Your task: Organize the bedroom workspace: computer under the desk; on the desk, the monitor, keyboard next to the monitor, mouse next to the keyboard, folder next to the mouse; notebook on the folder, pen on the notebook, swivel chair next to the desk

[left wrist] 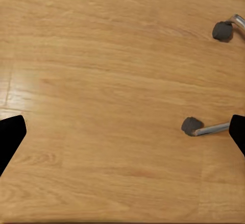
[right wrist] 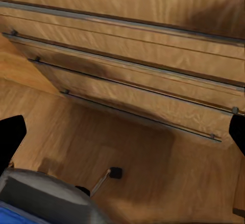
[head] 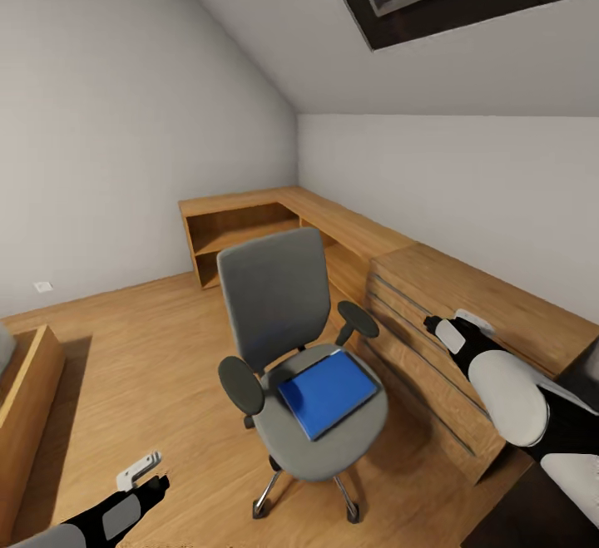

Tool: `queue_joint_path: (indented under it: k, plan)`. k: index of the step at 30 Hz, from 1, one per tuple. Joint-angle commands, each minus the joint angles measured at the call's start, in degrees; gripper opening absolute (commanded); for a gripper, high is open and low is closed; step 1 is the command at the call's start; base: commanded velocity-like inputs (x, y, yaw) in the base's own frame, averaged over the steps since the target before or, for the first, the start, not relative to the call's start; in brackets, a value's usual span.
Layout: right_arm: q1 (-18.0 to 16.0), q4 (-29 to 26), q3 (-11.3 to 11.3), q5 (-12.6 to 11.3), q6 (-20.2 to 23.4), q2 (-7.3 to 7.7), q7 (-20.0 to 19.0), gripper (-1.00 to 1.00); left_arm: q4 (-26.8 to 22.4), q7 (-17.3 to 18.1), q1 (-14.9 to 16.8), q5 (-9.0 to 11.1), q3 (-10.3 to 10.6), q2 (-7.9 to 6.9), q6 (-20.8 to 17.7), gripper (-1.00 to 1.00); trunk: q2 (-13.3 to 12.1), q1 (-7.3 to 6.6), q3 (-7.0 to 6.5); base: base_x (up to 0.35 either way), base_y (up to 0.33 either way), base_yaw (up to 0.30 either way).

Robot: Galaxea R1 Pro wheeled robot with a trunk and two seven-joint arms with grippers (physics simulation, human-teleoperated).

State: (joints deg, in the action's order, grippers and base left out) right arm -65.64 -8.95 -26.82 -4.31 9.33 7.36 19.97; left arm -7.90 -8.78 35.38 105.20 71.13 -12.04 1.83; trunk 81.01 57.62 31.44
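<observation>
swivel chair (head: 283, 315): base partly hidden under seat | bed (head: 25, 398): cut by edge

Light wood floor (left wrist: 102, 81), planks with visible grain and a pale glare streak. Two black fingertips (left wrist: 10, 137) at opposite edges of the frame, spread wide apart, nothing between them but floor. Two chrome spokes of the chair base (left wrist: 212, 128), each ending in a dark grey caster: one caster (left wrist: 192, 126) resting on the floor just beside the far fingertip, its spoke running toward that fingertip; another caster (left wrist: 222, 30) further along the same edge, well apart from the first.
</observation>
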Motion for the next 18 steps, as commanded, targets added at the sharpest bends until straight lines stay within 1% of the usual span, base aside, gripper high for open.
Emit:
queue_joint_path:
  k: [1,5,6,12,18]
  plan:
    - [-0.01,-0.11,0.34,-0.42,0.34,-0.18,0.24,1.0,-0.22,-0.44,0.04,0.19,0.47,0.06,0.19,1.0,0.03,0.0,0.06,0.0,0.0,0.277]
    - [0.04,-0.04,0.34,0.29,0.27,-1.24,0.26,1.0,-0.2,-0.45,0.01,-1.21,0.49,0.5,0.19,1.0,0.03,0.0,0.06,0.0,0.0,0.277]
    - [0.17,-0.03,0.35,1.08,0.0,-1.69,0.26,1.0,-0.19,-0.45,0.0,-1.59,0.49,0.58,0.2,1.0,0.03,0.0,0.06,0.0,0.0,0.277]
    - [0.73,0.08,0.3,5.31,-3.45,-3.62,0.32,1.0,-0.19,-0.45,-0.02,-2.18,0.54,0.88,0.2,1.0,0.03,0.0,0.06,0.0,0.0,0.277]
    - [0.87,0.15,0.28,6.67,-4.83,-4.34,0.34,1.0,-0.19,-0.45,-0.04,-2.33,0.52,1.49,0.2,1.0,0.03,0.0,0.06,0.0,0.0,0.277]
